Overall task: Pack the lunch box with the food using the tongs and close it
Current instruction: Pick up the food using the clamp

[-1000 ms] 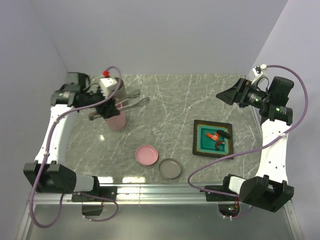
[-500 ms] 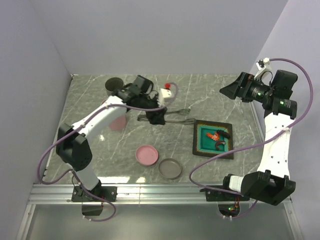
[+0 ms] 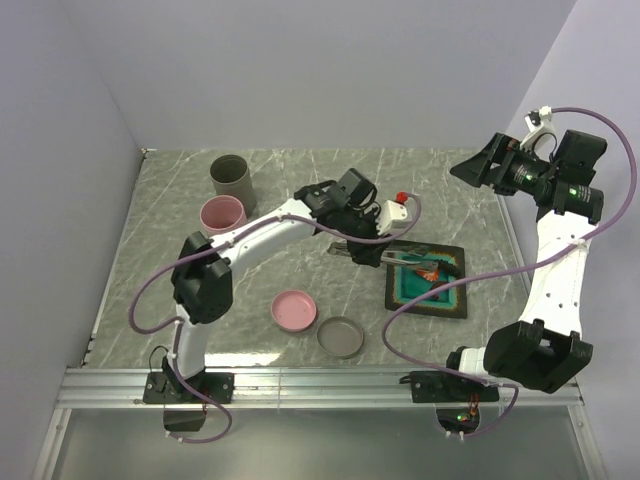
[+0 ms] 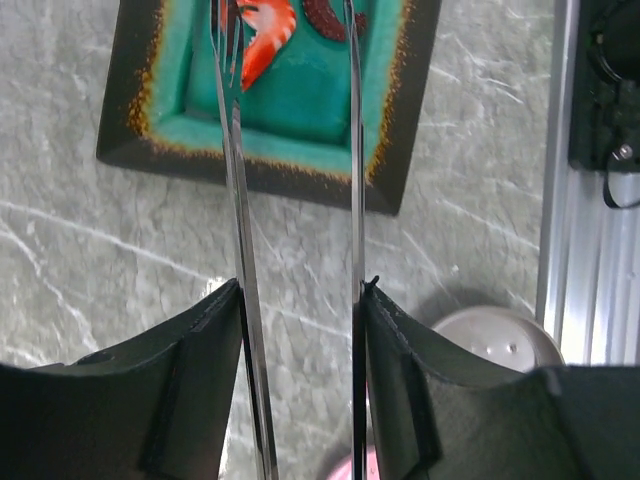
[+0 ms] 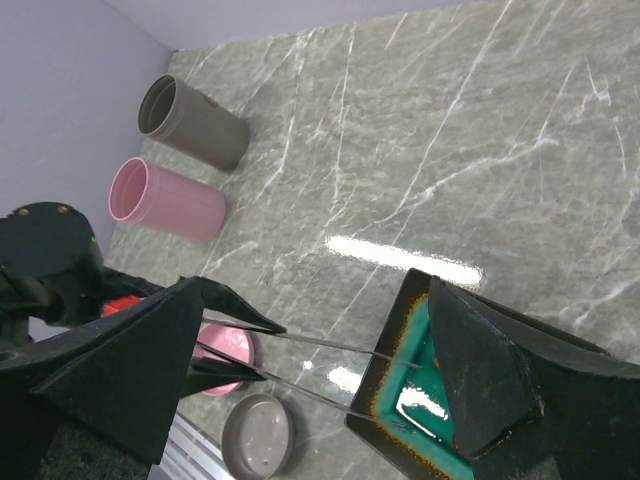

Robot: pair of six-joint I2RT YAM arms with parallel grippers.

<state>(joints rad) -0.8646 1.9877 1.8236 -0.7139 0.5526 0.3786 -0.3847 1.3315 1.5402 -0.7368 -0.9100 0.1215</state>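
one pair of tongs [image 4: 238,250], two slim dark metal arms, is pinched between the fingers of the left gripper [image 4: 300,290]. its tips reach over one square teal tray [image 4: 395,120] with a dark speckled rim. one orange-red shrimp piece [image 4: 268,30] lies on the tray beside a tong tip. one grey tub [image 3: 233,177] and one pink tub [image 3: 223,214] stand upright, far left. one pink lid [image 3: 295,309] and one grey lid [image 3: 341,337], both round, lie near the front of the marbled table [image 3: 290,165]. the right gripper [image 3: 475,168] hangs high, fingers spread wide, empty.
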